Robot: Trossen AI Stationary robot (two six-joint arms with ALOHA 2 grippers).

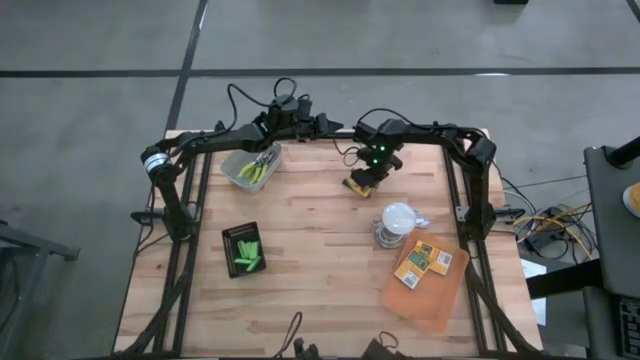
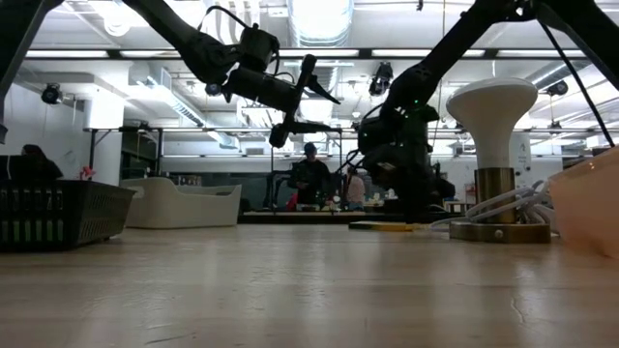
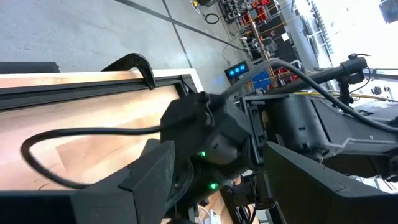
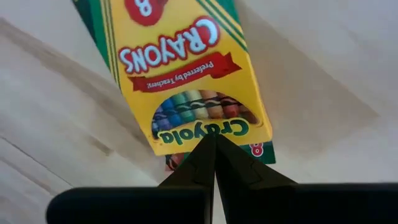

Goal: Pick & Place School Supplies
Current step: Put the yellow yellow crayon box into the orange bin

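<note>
A yellow-and-green crayon box (image 4: 186,68) lies flat on the wooden table, at the far middle (image 1: 360,185). My right gripper (image 4: 215,140) points steeply down over it, fingers shut, with the tips at the box's window end. My left gripper (image 2: 314,97) hangs open in the air near the far edge (image 1: 325,127), holding nothing. Two more crayon boxes (image 1: 425,258) lie on an orange sheet (image 1: 430,295). Green sticks (image 1: 247,252) lie in a black tray (image 1: 232,232). Green-handled tools (image 1: 262,165) rest in a clear tub (image 1: 240,172). My right gripper's shut fingertips (image 4: 205,152) stand from above at the crayon box's window end (image 4: 205,134). The box lies flat on the table. I cannot tell whether the tips touch it.
A white mushroom-shaped lamp on a round metal base (image 1: 398,220) stands right of the middle, between the crayon box and the orange sheet. Black frame rails (image 1: 190,200) run along the left and right sides. Bare wood lies in the near middle (image 1: 320,280).
</note>
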